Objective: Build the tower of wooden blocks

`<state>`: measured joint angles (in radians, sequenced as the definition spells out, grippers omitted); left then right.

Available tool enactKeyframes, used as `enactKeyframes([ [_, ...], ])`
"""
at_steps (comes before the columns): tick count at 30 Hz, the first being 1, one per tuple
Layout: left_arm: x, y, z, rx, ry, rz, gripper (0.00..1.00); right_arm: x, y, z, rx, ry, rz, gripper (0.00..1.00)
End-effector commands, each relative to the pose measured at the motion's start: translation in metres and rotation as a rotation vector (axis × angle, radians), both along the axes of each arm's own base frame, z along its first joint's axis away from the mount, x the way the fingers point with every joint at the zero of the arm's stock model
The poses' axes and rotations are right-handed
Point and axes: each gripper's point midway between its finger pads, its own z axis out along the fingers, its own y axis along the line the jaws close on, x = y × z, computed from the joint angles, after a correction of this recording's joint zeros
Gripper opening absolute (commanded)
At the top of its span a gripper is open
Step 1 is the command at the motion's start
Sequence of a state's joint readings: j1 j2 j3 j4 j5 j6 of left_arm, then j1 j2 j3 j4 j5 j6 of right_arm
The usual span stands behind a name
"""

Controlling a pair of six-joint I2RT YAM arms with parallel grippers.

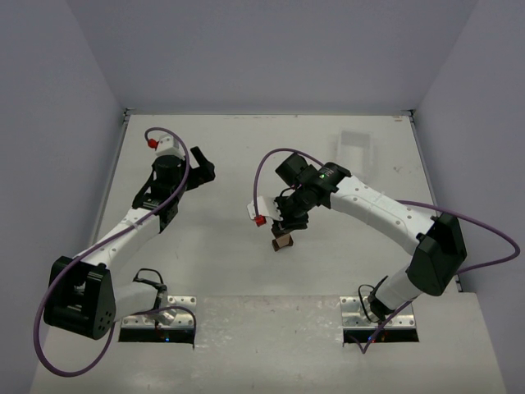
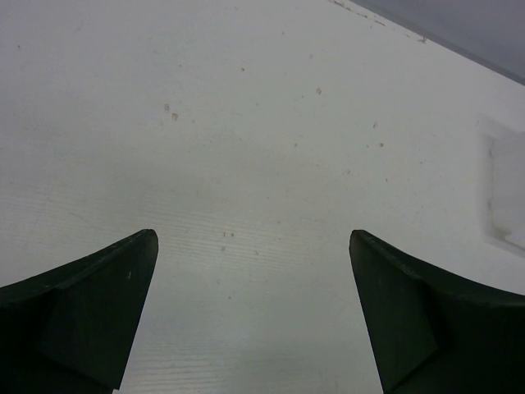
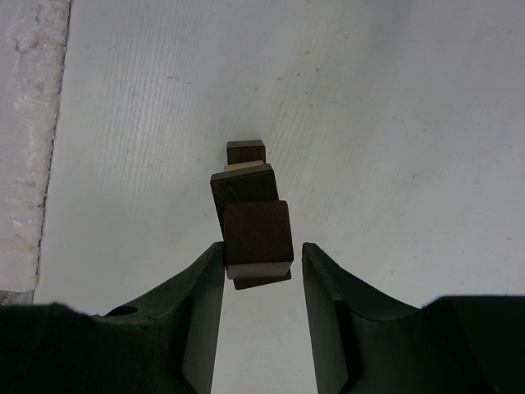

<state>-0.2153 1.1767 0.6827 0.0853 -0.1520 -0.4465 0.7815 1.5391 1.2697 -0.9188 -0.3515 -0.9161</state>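
The wood block tower (image 1: 283,240) stands on the table near the middle, a small stack of dark brown and light tan blocks. In the right wrist view I look down on it: a dark top block (image 3: 257,230) on a pale one, with more dark blocks (image 3: 244,185) offset below. My right gripper (image 3: 262,246) straddles the top block, open. Its left finger (image 3: 205,287) is against the block and its right finger (image 3: 324,287) stands a small gap away. My left gripper (image 1: 205,171) hovers wide open over bare table at the left, nothing between its fingers (image 2: 107,287).
A white rectangular tray (image 1: 357,148) lies at the back right; its edge shows at the right of the left wrist view (image 2: 504,197). Grey walls close the table on three sides. Purple cables loop from both arms.
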Motion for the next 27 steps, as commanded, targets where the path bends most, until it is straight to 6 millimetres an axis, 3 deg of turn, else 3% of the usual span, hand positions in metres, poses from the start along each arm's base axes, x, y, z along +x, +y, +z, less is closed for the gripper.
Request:
enactKeyframes([
  [1,0.009,-0.003,0.025,-0.007,-0.079,-0.016,1.00,0.003,0.008,0.008,0.039,-0.018,0.008,0.43],
  [27,0.009,-0.005,0.023,-0.005,-0.077,-0.030,1.00,-0.010,0.005,0.012,0.048,0.000,0.081,0.42],
])
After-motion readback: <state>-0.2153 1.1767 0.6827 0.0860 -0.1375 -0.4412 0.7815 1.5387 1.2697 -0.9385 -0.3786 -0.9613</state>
